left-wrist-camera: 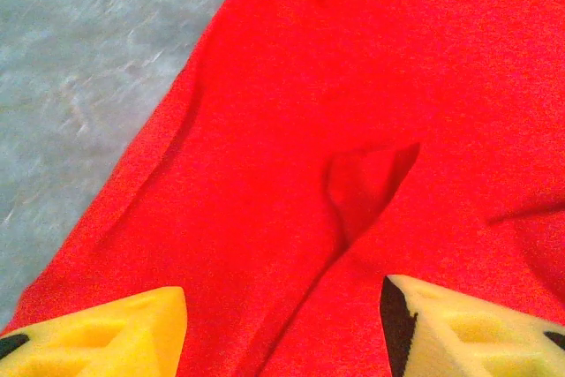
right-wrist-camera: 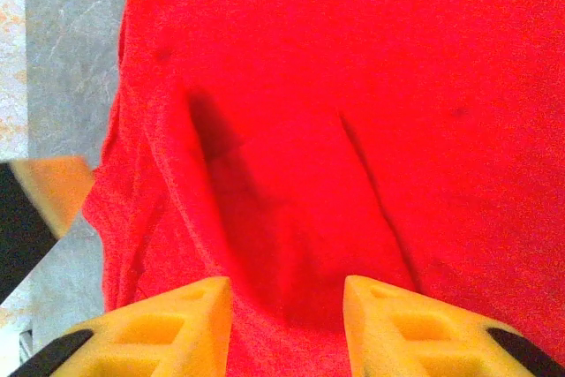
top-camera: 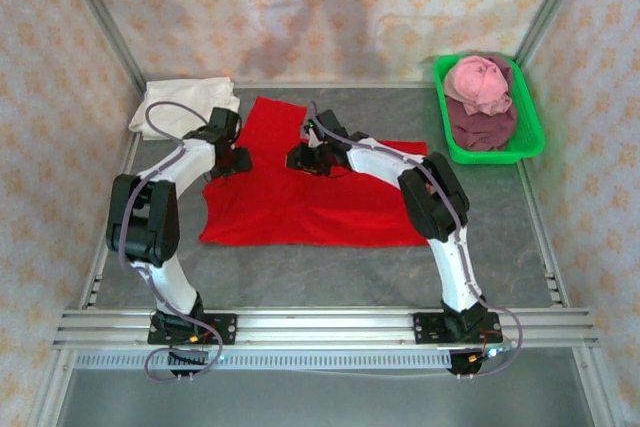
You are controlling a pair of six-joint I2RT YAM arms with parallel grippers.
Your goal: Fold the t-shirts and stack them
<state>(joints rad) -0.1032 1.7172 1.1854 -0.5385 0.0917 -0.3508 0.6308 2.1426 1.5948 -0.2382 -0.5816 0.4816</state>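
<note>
The left gripper (left-wrist-camera: 282, 293) and right gripper (right-wrist-camera: 287, 284) hover with fingers spread over the red t-shirt (top-camera: 300, 209). Closing on its wrinkles could bunch the cloth and skew the fold.

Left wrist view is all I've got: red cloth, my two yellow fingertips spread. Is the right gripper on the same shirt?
Observer: Yes. From the top view, the right gripper is over the same red t-shirt, near its far middle, close beside the left gripper.
Operator: Where's the stack?
Observer: One folded cream-white t-shirt lies at far left, just past the left gripper.
Operator: Any left to fold?
Observer: A pink t-shirt sits bunched on a maroon t-shirt in the green tray at far right.
</note>
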